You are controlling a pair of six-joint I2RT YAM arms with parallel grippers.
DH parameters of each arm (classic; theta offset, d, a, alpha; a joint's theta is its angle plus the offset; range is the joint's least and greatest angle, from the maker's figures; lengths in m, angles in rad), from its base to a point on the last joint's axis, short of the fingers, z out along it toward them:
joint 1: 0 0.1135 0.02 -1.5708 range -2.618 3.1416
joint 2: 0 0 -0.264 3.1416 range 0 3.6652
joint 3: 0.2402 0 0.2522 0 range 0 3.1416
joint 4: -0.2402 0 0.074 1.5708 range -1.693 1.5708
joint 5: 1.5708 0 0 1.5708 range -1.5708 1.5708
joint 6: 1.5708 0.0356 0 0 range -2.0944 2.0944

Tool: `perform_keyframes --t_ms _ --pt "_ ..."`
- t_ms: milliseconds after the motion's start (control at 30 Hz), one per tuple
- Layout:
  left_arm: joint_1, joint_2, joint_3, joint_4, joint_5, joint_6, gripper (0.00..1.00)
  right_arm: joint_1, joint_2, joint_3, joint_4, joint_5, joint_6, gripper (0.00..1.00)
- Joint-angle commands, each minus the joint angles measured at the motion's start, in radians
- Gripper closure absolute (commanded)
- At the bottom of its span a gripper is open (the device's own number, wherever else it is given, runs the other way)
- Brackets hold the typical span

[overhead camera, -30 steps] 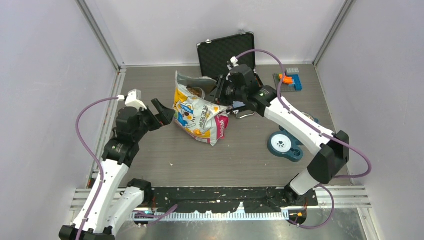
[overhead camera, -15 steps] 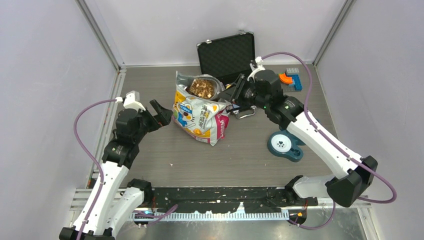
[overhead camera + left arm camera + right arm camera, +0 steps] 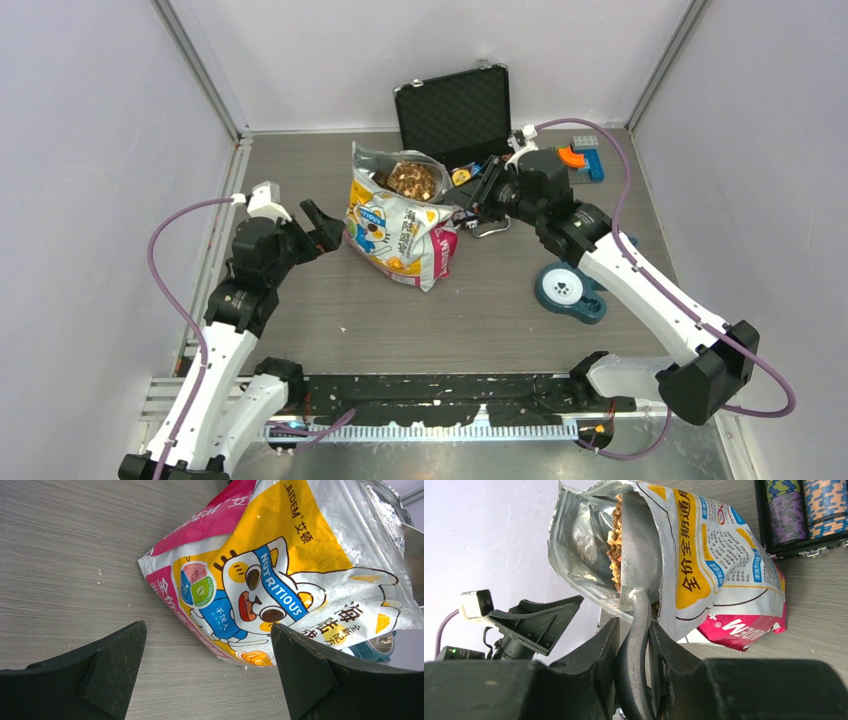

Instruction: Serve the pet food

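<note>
The pet food (image 3: 410,180) is brown kibble inside an open cartoon-cat bag (image 3: 400,238) that stands mid-table. In the right wrist view a metal scoop (image 3: 639,555) sits in the bag's mouth against the kibble (image 3: 614,540). My right gripper (image 3: 634,627) is shut on the scoop's dark handle (image 3: 636,660), just right of the bag (image 3: 704,555). From above, that gripper (image 3: 483,200) is at the bag's upper right edge. My left gripper (image 3: 322,225) stands open just left of the bag, with nothing between its fingers (image 3: 115,665). The bag's printed front (image 3: 280,570) lies ahead of it.
An open black case (image 3: 450,105) of poker chips (image 3: 804,510) stands behind the bag. A teal pet bowl (image 3: 565,290) sits on the table to the right, under my right arm. Orange and blue blocks (image 3: 580,160) lie at the back right.
My right arm has swung to the right and drawn back from over the bag's mouth, so the kibble now shows from above. The left arm has not moved.
</note>
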Motion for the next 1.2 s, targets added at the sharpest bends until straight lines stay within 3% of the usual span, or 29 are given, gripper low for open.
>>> perform_keyframes --t_ms 0,767,1167 --pt "0.001 -0.001 0.004 0.049 0.003 0.013 0.01 -0.004 -0.004 0.036 0.110 -0.014 0.023 0.95" --pt "0.001 -0.035 -0.006 0.060 0.071 0.037 0.01 -0.063 -0.006 -0.039 0.212 -0.167 0.060 0.95" --pt "0.002 -0.041 -0.035 0.143 0.190 0.041 0.01 -0.090 -0.007 -0.186 0.467 -0.191 0.321 0.95"
